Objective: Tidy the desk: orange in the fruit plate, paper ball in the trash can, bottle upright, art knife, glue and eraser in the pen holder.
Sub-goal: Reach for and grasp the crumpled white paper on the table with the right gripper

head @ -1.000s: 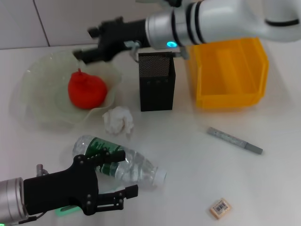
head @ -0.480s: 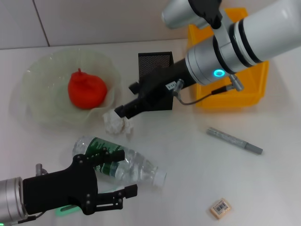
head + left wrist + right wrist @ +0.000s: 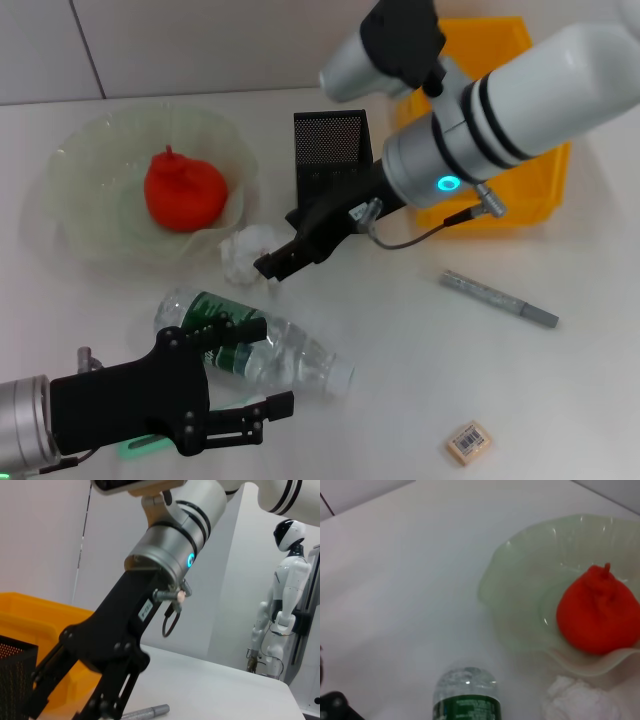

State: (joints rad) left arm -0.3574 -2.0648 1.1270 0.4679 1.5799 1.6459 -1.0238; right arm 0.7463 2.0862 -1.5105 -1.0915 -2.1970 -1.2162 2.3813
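1. White desk against a pale tiled wall; in the left wrist view I can see a white humanoid robot (image 3: 282, 595) standing across the room.
2. My right gripper (image 3: 278, 264) was over the fruit plate (image 3: 85, 215) a second ago; it has since swung down across the mesh pen holder (image 3: 333, 150) and now hangs just beside the paper ball (image 3: 243, 250). Its fingers are spread.
3. The orange (image 3: 184, 189) sits in the plate, so I judge that step done and the paper ball next, bound for the yellow bin (image 3: 520, 195).
4. My left gripper (image 3: 240, 385) waits low at the near edge, fingers spread and empty, above the lying water bottle (image 3: 255, 345).
5. Art knife (image 3: 498, 298) and eraser (image 3: 468, 442) lie loose on the desk, well apart from the holder.
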